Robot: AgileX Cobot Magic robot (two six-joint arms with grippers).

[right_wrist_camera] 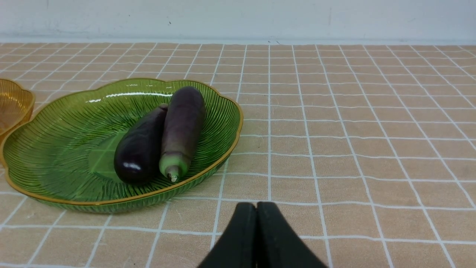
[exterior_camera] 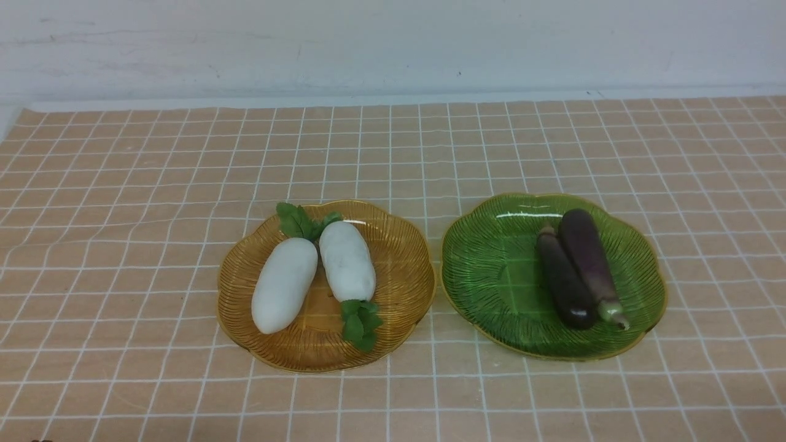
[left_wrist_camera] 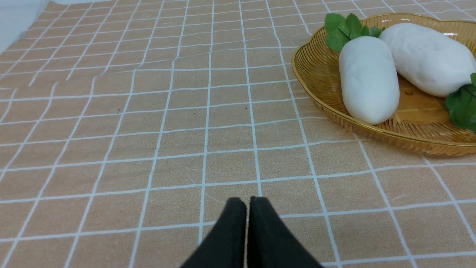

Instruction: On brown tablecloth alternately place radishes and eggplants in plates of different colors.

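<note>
Two white radishes [exterior_camera: 284, 285] [exterior_camera: 347, 260] lie side by side in the amber plate [exterior_camera: 402, 245], leaf tufts pointing opposite ways. Two dark purple eggplants [exterior_camera: 564, 279] [exterior_camera: 586, 252] lie together in the green plate [exterior_camera: 491, 258] to its right. Both plates rest on the brown tablecloth [exterior_camera: 123, 215]. Neither arm shows in the front view. In the left wrist view my left gripper [left_wrist_camera: 247, 201] is shut and empty over bare cloth, short of the amber plate [left_wrist_camera: 316, 70] and its radishes [left_wrist_camera: 368, 78]. My right gripper [right_wrist_camera: 256, 206] is shut and empty, near the green plate [right_wrist_camera: 44, 149] and eggplants [right_wrist_camera: 141, 149].
A white wall [exterior_camera: 393, 43] runs behind the table's far edge. The cloth [exterior_camera: 706, 184] is slightly wrinkled at the left and stretches bare around both plates. The amber plate's rim [right_wrist_camera: 15, 100] shows at the edge of the right wrist view.
</note>
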